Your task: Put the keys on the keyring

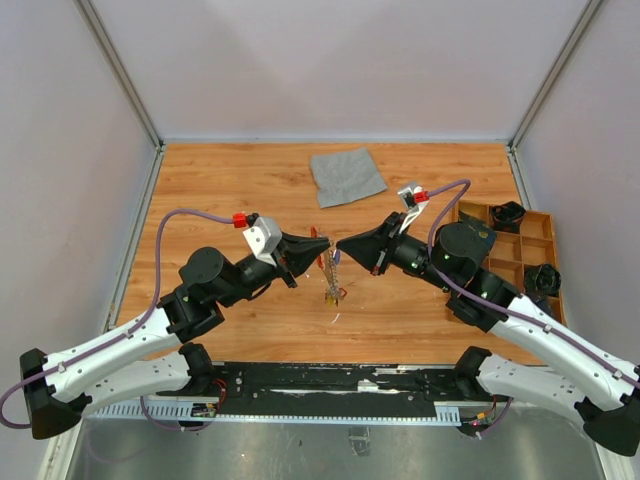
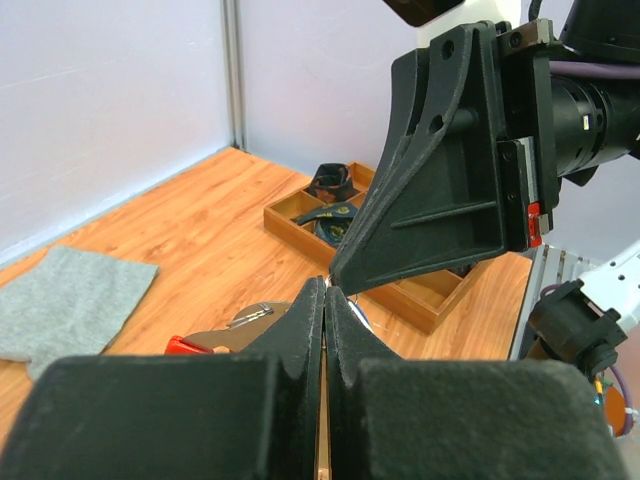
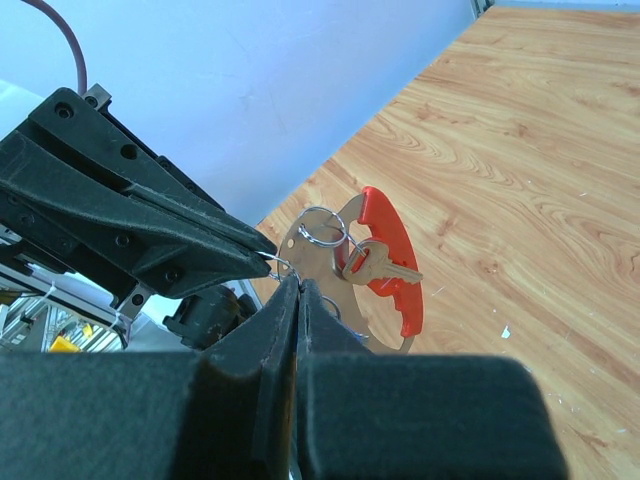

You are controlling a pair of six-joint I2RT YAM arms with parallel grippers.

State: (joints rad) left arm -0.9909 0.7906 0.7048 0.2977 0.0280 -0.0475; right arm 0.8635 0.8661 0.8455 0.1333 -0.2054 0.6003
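Note:
The keyring (image 3: 385,255), a red and tan oval loop, hangs in the air between my two arms over the middle of the table. A silvery split ring (image 3: 322,225) and a brass-coloured key (image 3: 385,268) hang on it. My left gripper (image 1: 323,247) and right gripper (image 1: 341,243) meet tip to tip, both shut on a thin silvery wire ring (image 3: 272,261) of the keyring. In the left wrist view the keyring's red edge (image 2: 185,346) shows left of my shut left gripper (image 2: 326,285).
A grey cloth (image 1: 346,175) lies at the back of the wooden table. A brown compartment tray (image 1: 535,228) with black items stands at the right, behind the right arm. Grey walls close in the table on three sides.

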